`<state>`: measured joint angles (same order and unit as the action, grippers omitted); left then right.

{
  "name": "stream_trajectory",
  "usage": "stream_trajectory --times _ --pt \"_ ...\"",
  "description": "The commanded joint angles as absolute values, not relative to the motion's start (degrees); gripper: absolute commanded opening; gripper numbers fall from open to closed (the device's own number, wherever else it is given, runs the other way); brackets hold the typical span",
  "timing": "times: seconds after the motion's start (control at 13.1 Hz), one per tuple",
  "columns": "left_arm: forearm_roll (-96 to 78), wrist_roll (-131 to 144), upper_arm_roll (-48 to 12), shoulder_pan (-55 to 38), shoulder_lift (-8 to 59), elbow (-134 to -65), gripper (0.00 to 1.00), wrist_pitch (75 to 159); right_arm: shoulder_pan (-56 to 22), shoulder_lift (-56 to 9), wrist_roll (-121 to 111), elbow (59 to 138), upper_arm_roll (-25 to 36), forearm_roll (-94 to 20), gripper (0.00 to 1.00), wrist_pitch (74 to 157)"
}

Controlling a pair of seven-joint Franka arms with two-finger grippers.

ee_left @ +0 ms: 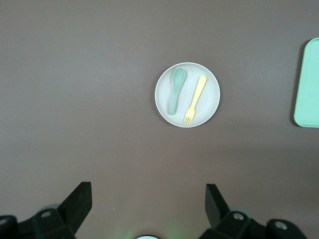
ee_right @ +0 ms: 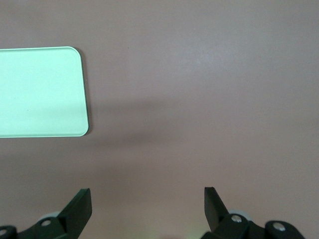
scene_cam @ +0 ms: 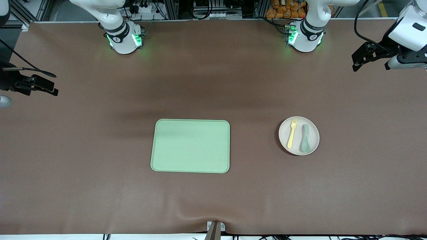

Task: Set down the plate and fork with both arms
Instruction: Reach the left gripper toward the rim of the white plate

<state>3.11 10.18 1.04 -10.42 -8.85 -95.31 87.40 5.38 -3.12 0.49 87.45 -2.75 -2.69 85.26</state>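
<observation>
The pale plate [scene_cam: 298,149] lies on the table toward the left arm's end. On it lie the yellow fork [scene_cam: 292,133] and a grey-green spoon [scene_cam: 305,138], side by side. The left wrist view shows the plate [ee_left: 212,94], the fork [ee_left: 195,99] and the spoon [ee_left: 176,90] from above. My left gripper [scene_cam: 356,63] hangs open and empty over the table's left-arm end, apart from the plate; its own view shows it [ee_left: 148,196] wide open. My right gripper [scene_cam: 55,84] hangs open and empty over the right-arm end [ee_right: 147,199].
A rectangular light green tray [scene_cam: 190,146] lies in the middle of the table, beside the plate toward the right arm's end. It shows in the left wrist view [ee_left: 308,84] and the right wrist view [ee_right: 40,92]. Brown cloth covers the table.
</observation>
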Motion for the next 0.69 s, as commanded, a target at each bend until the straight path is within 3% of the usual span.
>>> stream_trajectory --times 0.0,0.3,0.61 --pt "3.78 10.02 1.23 -10.72 -9.41 -95.36 1.00 87.45 6.94 -3.34 -0.44 86.75 -3.60 -3.69 1.00 84.64" --pt "3.60 8.53 1.14 -10.02 -0.82 -92.64 1.00 88.58 6.94 -3.34 -0.44 86.75 -3.60 -3.69 1.00 84.55" --pt "-2.00 7.21 1.14 -5.20 9.29 -93.86 1.00 95.52 6.94 -3.43 -0.53 86.75 -3.60 -3.69 1.00 84.55"
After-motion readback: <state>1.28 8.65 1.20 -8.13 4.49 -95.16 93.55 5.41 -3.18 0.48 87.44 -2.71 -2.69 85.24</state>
